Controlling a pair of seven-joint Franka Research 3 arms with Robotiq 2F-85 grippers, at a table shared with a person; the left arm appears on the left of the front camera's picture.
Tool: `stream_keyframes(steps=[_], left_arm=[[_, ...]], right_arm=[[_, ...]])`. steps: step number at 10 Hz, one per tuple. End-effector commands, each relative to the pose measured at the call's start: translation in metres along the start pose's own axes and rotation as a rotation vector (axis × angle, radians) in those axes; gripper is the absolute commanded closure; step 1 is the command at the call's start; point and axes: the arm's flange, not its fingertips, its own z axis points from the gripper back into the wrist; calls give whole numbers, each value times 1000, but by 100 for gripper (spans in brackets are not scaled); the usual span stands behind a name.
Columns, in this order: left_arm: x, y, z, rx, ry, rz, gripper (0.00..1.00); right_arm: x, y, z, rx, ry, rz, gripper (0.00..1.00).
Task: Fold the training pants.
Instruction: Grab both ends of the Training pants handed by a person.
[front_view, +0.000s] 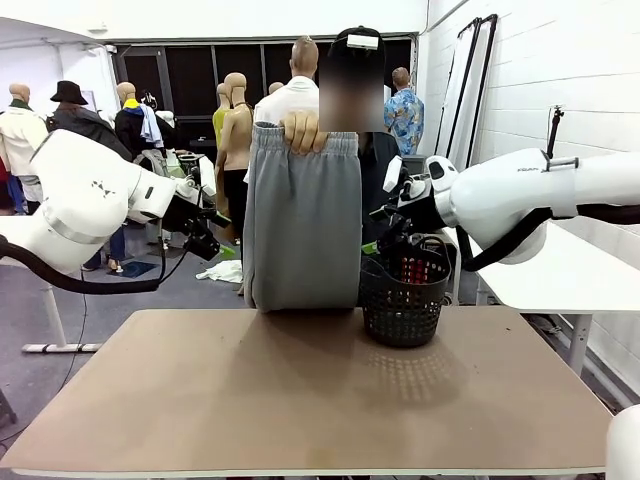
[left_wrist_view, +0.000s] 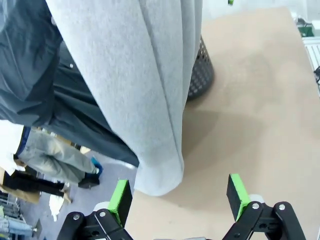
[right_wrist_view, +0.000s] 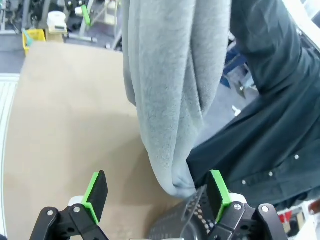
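Hanging from a person's hand (front_view: 303, 132), the training pants (front_view: 303, 230) drop in one long grey fold just beside the black mesh basket (front_view: 404, 300), which stands at the far edge of the worktop (front_view: 300, 400). The hand grips the gathered waistband well above the basket's rim. The lower end of the pants comes down about level with the basket's middle, and the cloth hangs clear of the worktop.

Your left fingers (left_wrist_view: 120, 196) are spread wide with nothing between them. They sit on the side of the pants away from the basket and point at the rounded lower fold. In the left wrist view, part of the basket shows just behind the grey cloth.

Your right fingers (right_wrist_view: 96, 196) are also spread wide and empty. They hover directly over the basket, whose mesh rim shows low between the green pads. The bottom of the pants hangs just beyond that rim, apart from both pads.

The person's dark shirt (right_wrist_view: 270, 125) stands behind the pants, on the far side of the basket from you.
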Motion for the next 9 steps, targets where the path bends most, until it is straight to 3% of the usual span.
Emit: stream_keyframes(steps=[1,2,4,9], left_arm=[[-7,7,-2,-39,-82,1,0],[0,0,0,0,0,0,0],[0,0,0,0,0,0,0],[-1,16,-11,-7,-115,-31,0]], right_arm=[[-6,-11,-7,-14,-45,5,0],[0,0,0,0,0,0,0],[0,0,0,0,0,0,0],[6,-25,-17,48,-133,2,0]])
